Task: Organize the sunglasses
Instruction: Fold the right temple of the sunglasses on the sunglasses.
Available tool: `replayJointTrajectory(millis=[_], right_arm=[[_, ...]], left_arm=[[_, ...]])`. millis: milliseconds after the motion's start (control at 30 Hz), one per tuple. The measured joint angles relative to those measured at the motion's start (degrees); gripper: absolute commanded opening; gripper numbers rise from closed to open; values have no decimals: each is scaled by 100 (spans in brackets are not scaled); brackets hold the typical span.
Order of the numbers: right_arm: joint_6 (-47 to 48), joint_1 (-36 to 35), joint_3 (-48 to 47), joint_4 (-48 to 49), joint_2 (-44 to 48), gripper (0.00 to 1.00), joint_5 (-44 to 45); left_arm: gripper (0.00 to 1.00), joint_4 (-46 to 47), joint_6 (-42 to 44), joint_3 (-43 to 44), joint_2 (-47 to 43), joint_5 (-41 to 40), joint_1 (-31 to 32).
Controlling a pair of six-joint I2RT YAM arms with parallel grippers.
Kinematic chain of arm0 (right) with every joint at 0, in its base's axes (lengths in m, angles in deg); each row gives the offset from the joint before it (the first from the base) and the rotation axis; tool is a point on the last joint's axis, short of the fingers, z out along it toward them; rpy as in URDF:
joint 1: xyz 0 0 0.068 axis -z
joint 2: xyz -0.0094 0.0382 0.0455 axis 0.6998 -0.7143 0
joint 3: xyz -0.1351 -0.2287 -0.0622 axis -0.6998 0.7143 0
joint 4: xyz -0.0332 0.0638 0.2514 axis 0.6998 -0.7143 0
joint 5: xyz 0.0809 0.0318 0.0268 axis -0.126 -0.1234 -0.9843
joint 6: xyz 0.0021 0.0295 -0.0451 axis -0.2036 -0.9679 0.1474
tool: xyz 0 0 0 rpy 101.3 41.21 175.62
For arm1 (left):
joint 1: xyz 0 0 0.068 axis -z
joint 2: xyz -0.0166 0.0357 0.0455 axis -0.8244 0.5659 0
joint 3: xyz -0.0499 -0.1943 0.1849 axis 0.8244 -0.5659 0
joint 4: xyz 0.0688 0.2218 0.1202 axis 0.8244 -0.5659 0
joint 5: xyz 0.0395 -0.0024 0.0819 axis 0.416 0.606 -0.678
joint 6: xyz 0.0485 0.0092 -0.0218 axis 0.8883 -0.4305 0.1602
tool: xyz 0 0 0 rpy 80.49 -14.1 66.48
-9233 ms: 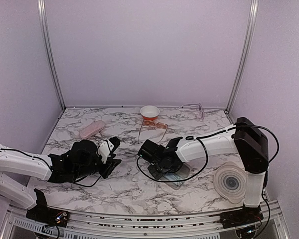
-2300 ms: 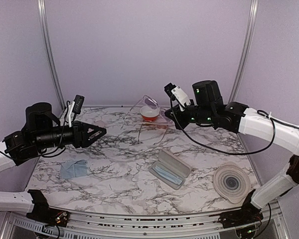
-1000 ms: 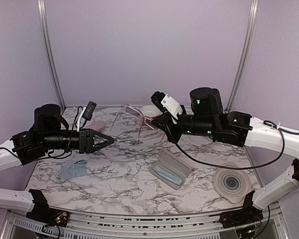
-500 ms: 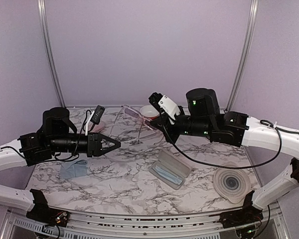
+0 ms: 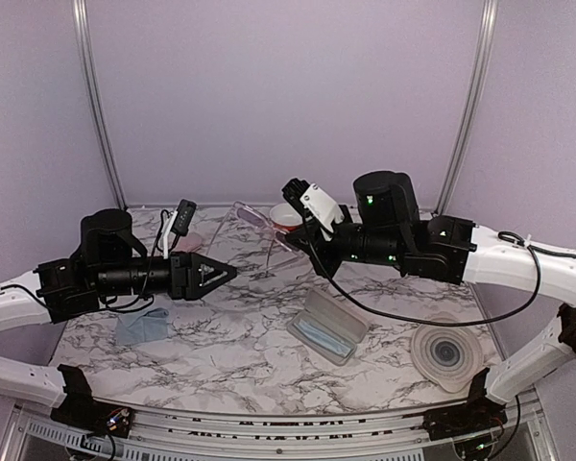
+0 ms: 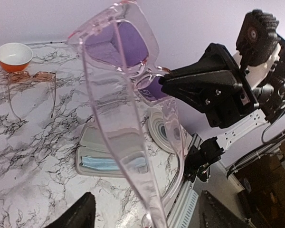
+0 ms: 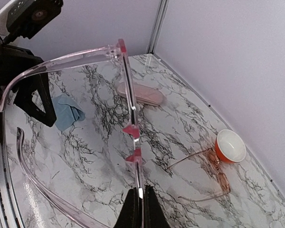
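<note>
Above the marbled table (image 5: 221,355), in the overhead view, the right gripper (image 5: 296,230) is pinched shut on a clear pair (image 5: 256,214) of sunglasses with pink trim and holds it in the air. The frame front runs roughly from 10 o'clock to 4 o'clock. The left gripper (image 5: 227,273) points toward 3 o'clock, with the clear pair close by at about 1 o'clock from its tip. From above it reads only as a dark wedge, so its jaws cannot be judged here. Seen from the left wrist, its fingers (image 6: 73,216) stand wide apart at 7 and 5 o'clock, holding nothing. One temple of the clear pair comes down from 12 o'clock to 6 o'clock and passes between them, its long axis in line with the reach. The next grasp probably depends on that temple staying centred. Its tip is cut off by the bottom edge, so whether it touches a finger cannot be told. An orange-tinted pair (image 6: 31,78) lies unfolded on the table at 10 o'clock, just beside a bowl (image 6: 12,56). Seen from the right wrist, that gripper shows only as a dark sliver at 6 o'clock, clamped on the clear frame, which rises toward 12 o'clock. One temple sweeps out toward 9 o'clock, where the left gripper waits. Exactly which part of the rim is pinched is hard to make out.
</note>
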Motion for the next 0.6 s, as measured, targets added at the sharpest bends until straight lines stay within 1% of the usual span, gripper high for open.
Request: replayJointTrajectory(millis=[67, 100, 167, 233, 267, 433, 500, 600], right_arm=[[-4, 0, 2, -2, 2, 0, 101], [-7, 0, 2, -2, 2, 0, 127], [-35, 0, 11, -4, 2, 0, 234], [-101, 0, 11, -11, 2, 0, 387], [-164, 0, 11, -22, 2, 0, 509], [-660, 0, -74, -203, -22, 0, 1189], [-881, 0, -225, -256, -96, 0, 1327], [-1252, 0, -527, -308, -251, 0, 1397]], left_arm=[[89, -55, 9, -33, -133, -179, 0], [90, -85, 35, -50, -205, -245, 0], [91, -181, 42, -96, -409, -455, 0], [89, -251, 35, -129, -599, -660, 0], [87, -264, 37, -175, -732, -791, 0], [61, -437, 50, -356, -1193, -1180, 2], [54, -479, 37, -420, -1281, -1202, 0], [48, -490, 48, -501, -1248, -1029, 2]])
